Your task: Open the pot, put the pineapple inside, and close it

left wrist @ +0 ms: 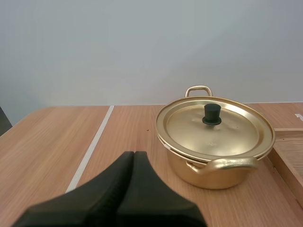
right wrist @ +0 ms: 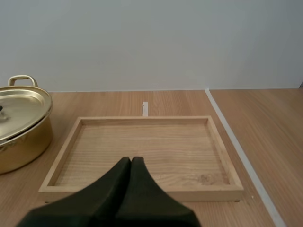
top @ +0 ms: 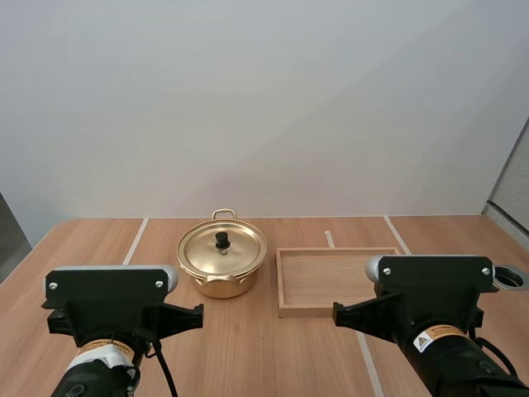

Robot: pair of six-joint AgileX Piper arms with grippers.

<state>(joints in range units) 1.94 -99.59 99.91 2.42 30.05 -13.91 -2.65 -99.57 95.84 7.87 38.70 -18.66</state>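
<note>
A gold pot [top: 221, 258] stands mid-table with its lid [left wrist: 215, 127] on, a black knob [left wrist: 211, 114] at the lid's centre. My left gripper [left wrist: 134, 156] is shut on nothing, its fingers together as one dark wedge, short of the pot and a little to its left. My right gripper [right wrist: 131, 161] is shut too, over the near edge of the wooden tray [right wrist: 61, 158], with the pot [right wrist: 19, 130] off to its left. No pineapple is in sight.
The wooden tray [top: 289, 285] lies just right of the pot and holds nothing. White tape lines [top: 135, 241] run across the wooden table. A round hole [top: 514, 278] sits near the table's right edge.
</note>
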